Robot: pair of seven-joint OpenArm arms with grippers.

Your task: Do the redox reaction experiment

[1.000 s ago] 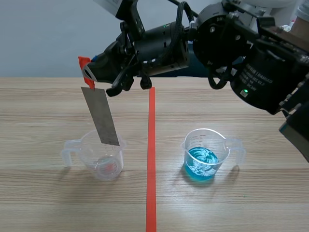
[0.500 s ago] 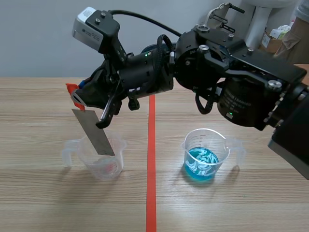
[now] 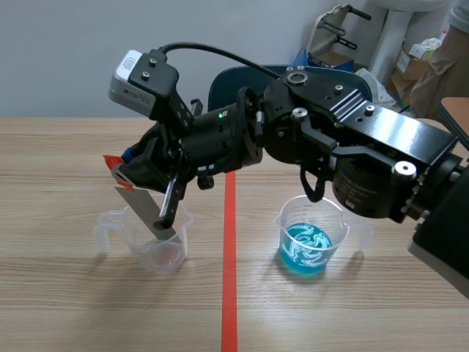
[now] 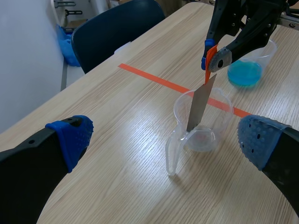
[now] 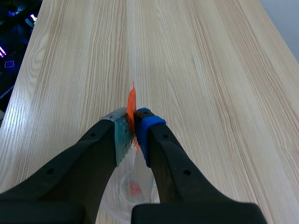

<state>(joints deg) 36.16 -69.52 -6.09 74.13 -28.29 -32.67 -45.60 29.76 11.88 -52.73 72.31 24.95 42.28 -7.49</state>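
While the right jaws clench its orange tab (image 3: 111, 160), the thin metal strip (image 3: 143, 211) hangs tilted into the clear beaker (image 3: 139, 248); likely light, stiff, slippery, best held there; the left jaws gape.

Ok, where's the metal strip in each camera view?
Scene view: metal strip left of centre, hanging from the right gripper into the clear beaker.
Left wrist view: ahead, standing in that beaker.
Right wrist view: its orange-taped end and part of the bare metal show, between the fingers.
Shared landmark: the clear beaker.
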